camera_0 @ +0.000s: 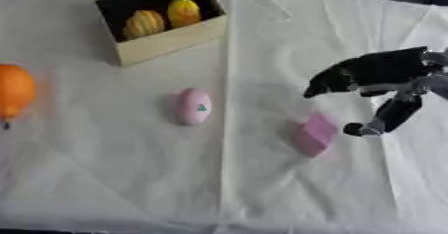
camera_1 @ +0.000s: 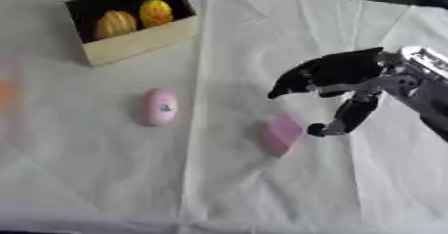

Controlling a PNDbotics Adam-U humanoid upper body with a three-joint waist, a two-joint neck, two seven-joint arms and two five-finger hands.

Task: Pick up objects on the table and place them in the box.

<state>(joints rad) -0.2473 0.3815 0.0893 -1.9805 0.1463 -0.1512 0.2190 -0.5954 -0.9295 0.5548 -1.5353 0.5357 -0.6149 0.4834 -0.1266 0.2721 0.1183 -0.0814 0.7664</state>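
**Right hand over pink block, nothing held**

Bench [camera_0: 262,193] is covered by a white creased cloth. Box [camera_0: 171,40], tan walls and dark inside, sits at far left with two yellow ribbed objects [camera_0: 144,24] side by side in it. Right hand [camera_1: 337,70] comes in from the right, above the cloth, fingers [camera_1: 289,85] curved downward and pressed together, thumb [camera_1: 346,118] hanging down apart from them, gripping nothing. Orange round object [camera_0: 16,90] is at the left edge. Pink block [camera_0: 315,134] lies just beside the thumb tip; contact unclear. Pink oval object [camera_0: 194,106] with a small green mark lies mid-bench, well apart from the hand.
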